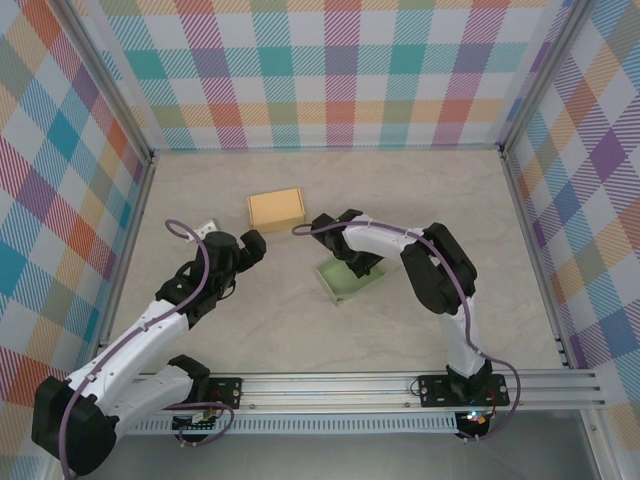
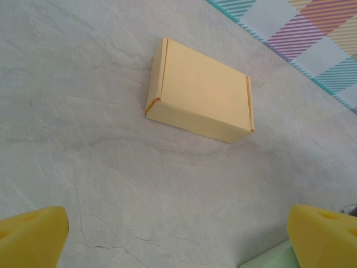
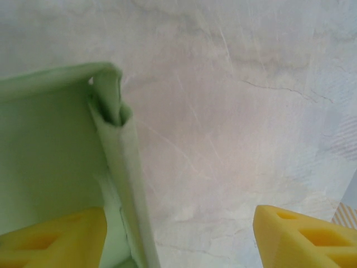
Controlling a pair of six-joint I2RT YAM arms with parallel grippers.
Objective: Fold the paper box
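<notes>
on the pale marbled table top [image 1: 200,330], toward the back: a closed tan rectangular paper box [image 1: 275,208], lying flat, lid shut. just right of it and nearer the arms: a pale green open paper box [image 1: 340,288], a shallow tray with raised walls, one wall rolled over loosely at its end. over that green box: the right gripper [image 1: 357,264], yellow fingers [image 3: 53,237] standing apart, one inside the tray and one outside, a side wall between them, not pinched. left of both boxes: the left gripper [image 1: 248,242], spread wide, holding nothing, facing the tan box and well apart from it.
</notes>
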